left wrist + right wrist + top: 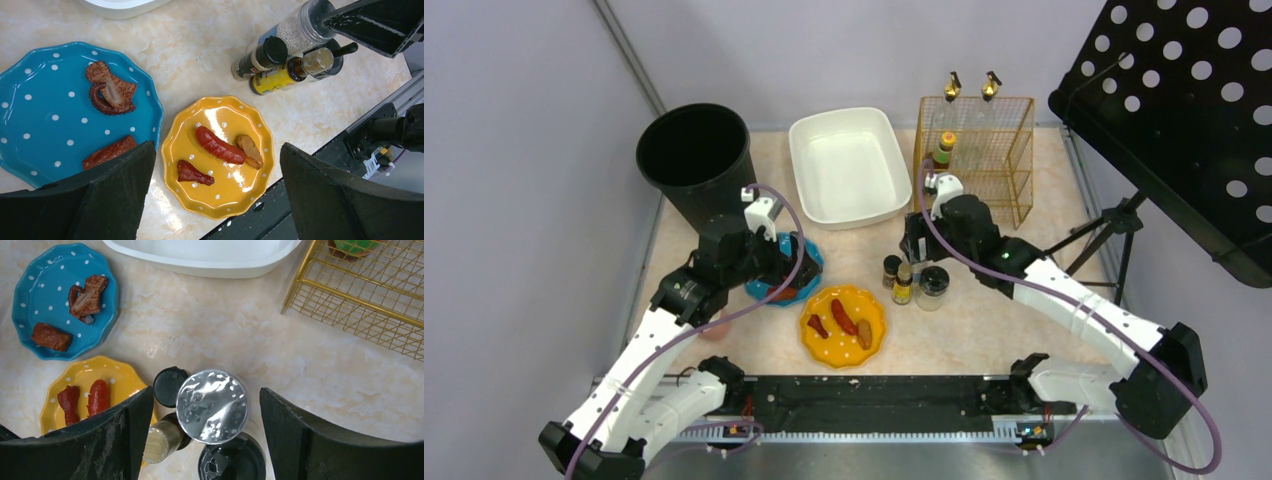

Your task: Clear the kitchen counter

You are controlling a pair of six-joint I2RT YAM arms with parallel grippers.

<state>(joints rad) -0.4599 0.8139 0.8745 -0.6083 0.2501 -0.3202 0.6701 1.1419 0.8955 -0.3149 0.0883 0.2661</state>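
Observation:
The kitchen counter [984,310] carries a blue dotted plate [55,115] with meat pieces and a yellow dotted plate [220,160] with a sausage and two other bits of food. A cluster of spice jars [912,282] stands right of the yellow plate. My left gripper [216,147] is open and empty, hovering above the gap between the two plates; in the top view [786,268] it covers the blue plate. My right gripper [206,392] is open and hangs over the jars. A silver-lidded jar [212,405] sits between its fingers with gaps on both sides.
A black bin [694,150] stands at the back left, a white basin [849,165] at the back middle. A gold wire rack [979,150] with bottles stands at the back right. A black perforated panel on a stand [1184,120] overhangs the right edge.

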